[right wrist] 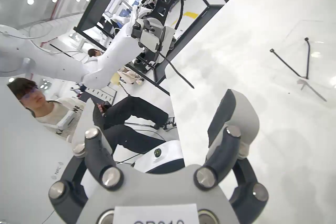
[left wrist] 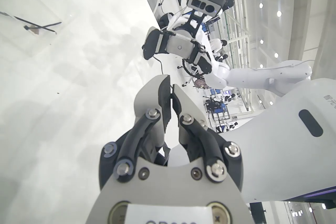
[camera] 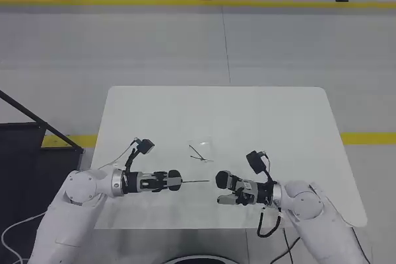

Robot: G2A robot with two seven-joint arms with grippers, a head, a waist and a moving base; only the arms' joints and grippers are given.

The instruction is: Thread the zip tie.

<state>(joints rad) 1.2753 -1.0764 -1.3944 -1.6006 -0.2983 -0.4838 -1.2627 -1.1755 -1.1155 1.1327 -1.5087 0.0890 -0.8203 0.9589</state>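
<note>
My left gripper (camera: 178, 180) is shut on one end of a thin black zip tie (camera: 197, 181), held above the table's front part. The tie's free end points at my right gripper (camera: 223, 188), which stands open just past that tip with nothing between its fingers. From the right wrist, the held zip tie (right wrist: 178, 72) sticks out of the left gripper (right wrist: 157, 47) toward my open right gripper (right wrist: 162, 114). In the left wrist view, the left gripper (left wrist: 172, 93) has its pads pressed together on the tie's end, and the right gripper (left wrist: 155, 45) is farther off.
Two loose black zip ties (camera: 199, 156) lie crossed on a clear plastic sheet (camera: 204, 144) mid-table, beyond both grippers. They also show as loose ties (right wrist: 288, 66) and loose ties (left wrist: 42, 25). The white table (camera: 284, 119) is bare around them.
</note>
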